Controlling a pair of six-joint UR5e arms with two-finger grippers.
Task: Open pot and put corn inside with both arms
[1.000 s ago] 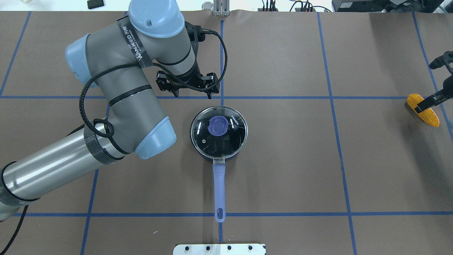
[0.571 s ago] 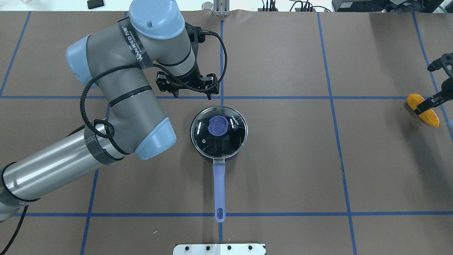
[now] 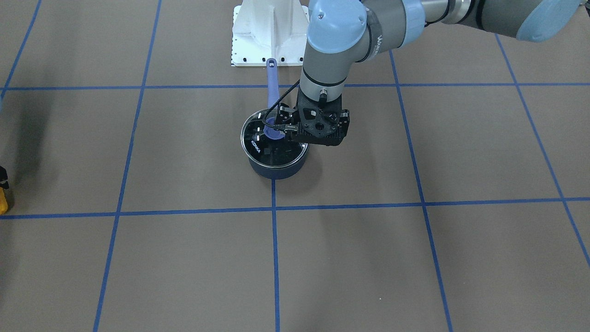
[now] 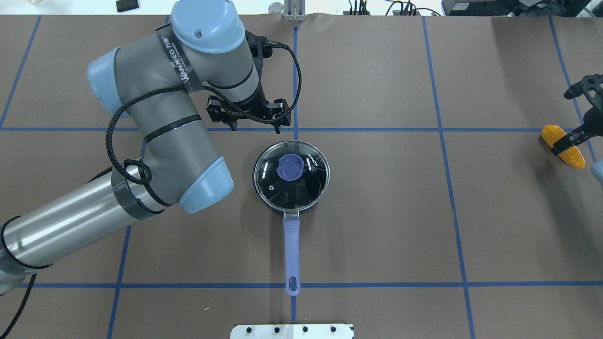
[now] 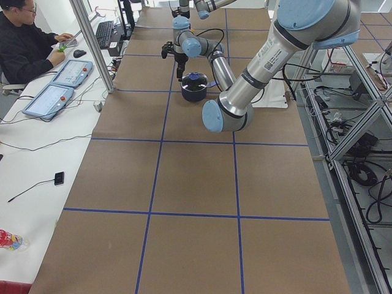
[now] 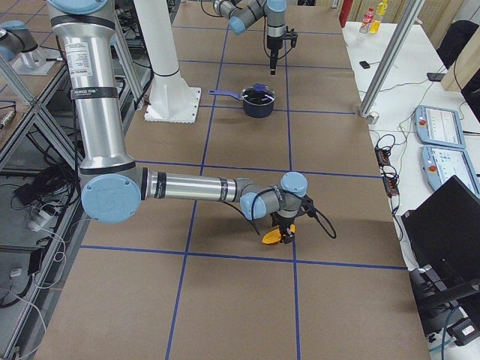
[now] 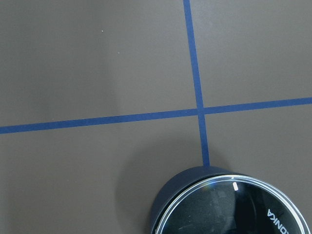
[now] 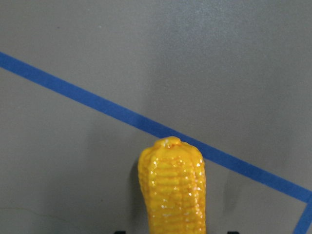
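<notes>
Since a second ago the right gripper (image 4: 567, 138) has been closing on the corn (image 4: 563, 145) by the right edge. Left gripper (image 4: 256, 123) hangs apart beyond the pot (image 4: 291, 176); lid (image 4: 291, 174) still on, so an early drop bounces off.

The right claw (image 4: 567, 141) is closing around the corn (image 4: 562, 146), still on the table.

Navy pot (image 4: 271, 203), periwinkle handle; yellow-orange corn (image 4: 563, 146).

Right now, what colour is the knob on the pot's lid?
The knob is periwinkle blue, matching the pot's handle; clearest in the overhead view.
</notes>
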